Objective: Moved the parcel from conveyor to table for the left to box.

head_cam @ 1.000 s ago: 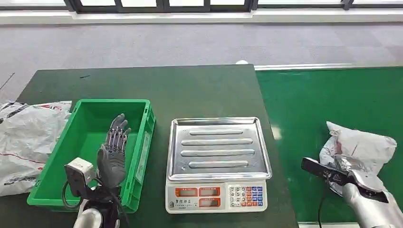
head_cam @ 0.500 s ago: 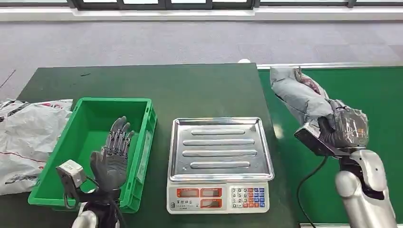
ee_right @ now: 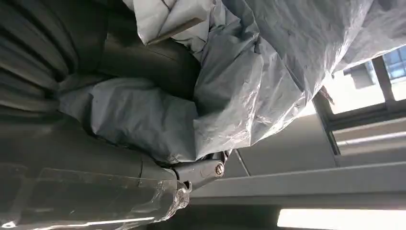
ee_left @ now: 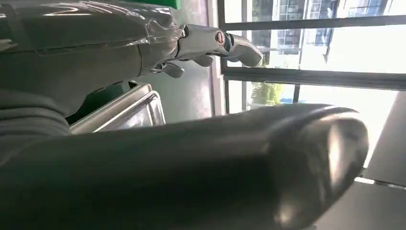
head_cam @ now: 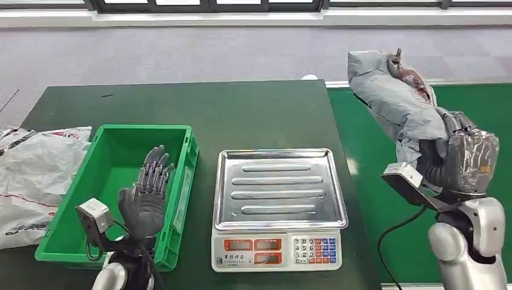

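My right hand grips a grey plastic-wrapped parcel and holds it up in the air over the green conveyor, to the right of the scale. In the right wrist view the crumpled parcel is pressed into my right hand. My left hand hovers flat over the green box with its fingers spread and nothing in it. The left wrist view has my left hand close up, fingers stretched out.
A digital scale with a steel tray stands mid-table between box and conveyor. A white plastic bag lies at the table's left edge. The dark green table runs back toward grey floor.
My right hand has lifted the parcel off the conveyor and raised it high. The left hand has stayed over the green box.
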Available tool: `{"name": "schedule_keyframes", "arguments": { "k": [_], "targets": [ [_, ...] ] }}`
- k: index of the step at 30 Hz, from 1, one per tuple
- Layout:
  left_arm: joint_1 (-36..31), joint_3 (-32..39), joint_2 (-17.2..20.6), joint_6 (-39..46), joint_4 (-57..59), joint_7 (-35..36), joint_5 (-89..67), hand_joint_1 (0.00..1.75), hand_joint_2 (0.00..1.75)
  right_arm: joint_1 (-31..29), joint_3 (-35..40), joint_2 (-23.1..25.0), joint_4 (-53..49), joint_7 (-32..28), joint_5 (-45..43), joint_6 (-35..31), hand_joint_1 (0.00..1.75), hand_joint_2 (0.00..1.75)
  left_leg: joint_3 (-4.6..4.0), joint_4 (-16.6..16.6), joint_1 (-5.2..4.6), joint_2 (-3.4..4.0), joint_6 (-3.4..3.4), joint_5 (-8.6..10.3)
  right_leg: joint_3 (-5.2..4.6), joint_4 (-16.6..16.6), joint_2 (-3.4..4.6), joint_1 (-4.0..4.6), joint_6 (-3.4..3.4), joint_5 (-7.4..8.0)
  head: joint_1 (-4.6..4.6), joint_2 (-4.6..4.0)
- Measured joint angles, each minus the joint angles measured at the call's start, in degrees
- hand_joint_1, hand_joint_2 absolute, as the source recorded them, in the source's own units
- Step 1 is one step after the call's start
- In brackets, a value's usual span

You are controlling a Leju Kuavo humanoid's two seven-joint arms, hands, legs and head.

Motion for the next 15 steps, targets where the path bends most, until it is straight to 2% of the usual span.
{"name": "schedule_keyframes", "arguments": {
  "k": [4, 5, 8, 11, 15],
  "targets": [
    [-0.19, 0.0, -0.02, 0.04, 0.31, 0.0, -0.26, 0.0, 0.0, 0.18, -0.04, 0.0, -1.2, -1.01, 1.38, -2.65, 1.75, 1.75, -0.1, 0.0, 0.0, 0.0, 0.0, 0.0, 0.0, 0.0, -0.02, -0.01, 0.0, 0.0, 0.0, 0.0],
    [-0.25, 0.0, -0.02, 0.18, 0.39, -0.04, -0.31, 0.0, 0.0, 0.03, -0.04, 0.0, -1.53, -1.25, 1.38, -3.15, 1.75, 1.75, -0.51, 0.0, 0.0, -0.01, 0.01, 0.0, 0.02, 0.0, -0.02, -0.02, 0.0, 0.0, 0.0, 0.0],
    [-1.03, -0.11, -0.02, 3.48, 1.4, -1.37, -2.86, 0.0, 0.0, -2.33, 0.8, 0.0, -1.38, -2.14, -0.17, -1.38, 1.75, 1.75, -0.59, -0.03, 0.0, 0.08, 0.03, -0.06, -0.01, 0.0, -0.01, -0.04, 0.0, -0.01, 0.0, 0.0],
    [-2.67, -0.57, -0.68, 10.7, 2.65, -2.45, -5.49, 0.0, 0.0, -7.17, 5.21, 1.32, 1.97, -3.24, -2.08, 2.02, 1.75, 1.75, -0.46, -0.03, 0.02, 0.28, 0.01, -0.04, 0.02, 0.0, 0.12, -0.01, -0.06, 0.06, 0.0, 0.0],
    [-4.03, -2.25, -0.94, 13.29, 3.65, -2.6, -5.64, 0.0, 0.0, -9.6, 12.77, 5.21, 6.45, -4.51, -6.17, 4.83, 1.75, 1.75, -0.49, -0.03, 0.05, 0.22, -0.11, 0.11, -0.06, 0.04, 0.11, 0.03, -0.13, 0.12, 0.0, 0.0]
  ]
}}
